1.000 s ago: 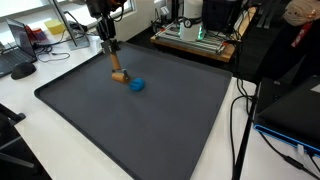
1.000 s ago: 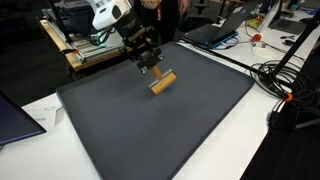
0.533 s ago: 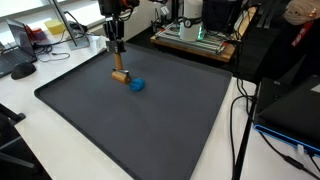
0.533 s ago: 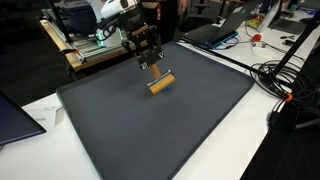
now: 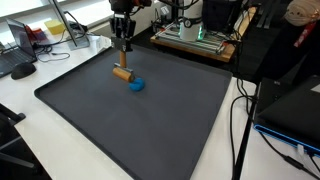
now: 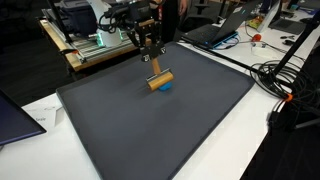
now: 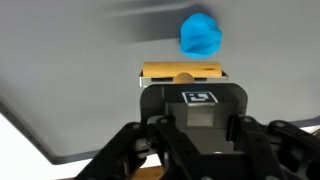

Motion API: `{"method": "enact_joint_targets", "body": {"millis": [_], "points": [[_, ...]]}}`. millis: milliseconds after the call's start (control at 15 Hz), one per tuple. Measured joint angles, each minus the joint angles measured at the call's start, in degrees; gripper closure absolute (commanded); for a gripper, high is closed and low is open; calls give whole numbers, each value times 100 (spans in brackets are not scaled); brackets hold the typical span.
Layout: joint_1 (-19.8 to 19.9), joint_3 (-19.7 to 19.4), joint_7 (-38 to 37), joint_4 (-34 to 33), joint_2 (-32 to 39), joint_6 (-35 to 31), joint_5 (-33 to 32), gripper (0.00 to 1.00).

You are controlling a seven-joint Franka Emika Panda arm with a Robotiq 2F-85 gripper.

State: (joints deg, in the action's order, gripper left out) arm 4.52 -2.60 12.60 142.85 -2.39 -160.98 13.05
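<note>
My gripper (image 5: 124, 45) (image 6: 148, 45) hangs over the far part of a dark grey mat (image 5: 150, 130) (image 6: 150, 130). It is shut on the grey tagged top of a tool whose thin shaft runs down to a wooden roller (image 5: 122, 73) (image 6: 160, 81). The roller is held above the mat's surface, right beside a small blue lump (image 5: 137, 85) (image 6: 167, 87). Whether they touch I cannot tell. In the wrist view the gripper (image 7: 198, 125) clamps the tagged piece. Beyond it lie the roller (image 7: 182, 71) and the blue lump (image 7: 200, 34).
A machine with a green light (image 5: 195, 33) stands behind the mat. Black cables (image 6: 285, 80) trail over the white table beside it. A laptop (image 6: 215, 30) sits at the back, and a mouse (image 5: 22, 70) lies near the mat's corner.
The gripper has swung across above the roller and the shaft now stands nearly upright. The wooden roller turned slightly and stays next to the blue lump.
</note>
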Motion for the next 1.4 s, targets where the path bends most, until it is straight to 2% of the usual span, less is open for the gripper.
{"method": "enact_joint_targets", "body": {"millis": [333, 600, 1000, 1400], "points": [[-45, 226, -1415, 53, -200, 1, -1852, 78], [-59, 521, -2241, -93, -378, 413, -2783, 78], [-339, 942, -2768, -762, -396, 1819, -3078, 78], [-645, 1120, -3165, -1653, -60, 3081, -3356, 78]]}}
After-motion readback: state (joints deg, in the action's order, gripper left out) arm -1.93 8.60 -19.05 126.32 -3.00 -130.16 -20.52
